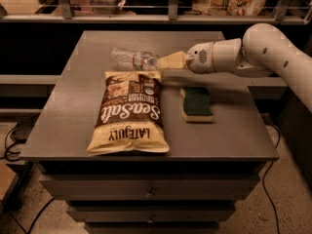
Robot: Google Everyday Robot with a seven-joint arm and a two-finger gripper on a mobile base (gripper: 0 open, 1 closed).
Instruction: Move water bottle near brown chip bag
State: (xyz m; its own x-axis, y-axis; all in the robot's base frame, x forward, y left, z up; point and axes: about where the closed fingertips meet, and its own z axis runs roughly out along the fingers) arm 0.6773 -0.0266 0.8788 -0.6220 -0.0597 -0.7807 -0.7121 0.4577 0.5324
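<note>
**Bottle beside bag, claw at its end**

Water bottle [132, 59] lies on its side just behind the brown chip bag [129, 112]. It looks near enough, so ease off gently because it could roll. It is clear and crinkled, with a dark label band. Claw [162, 61] meets its end behind the bag's right corner; open or closed, can't tell. Sponge [197, 104] lies right of the bag on the worktop [73, 111].

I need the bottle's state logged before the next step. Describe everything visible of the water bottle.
The water bottle is small and made of clear, crinkled plastic, with a dark label band around its middle. It lies on its side on the grey table, running left to right, just behind the top edge of the brown chip bag. Whether the two touch is unclear. The gripper meets the bottle's right end.
</note>
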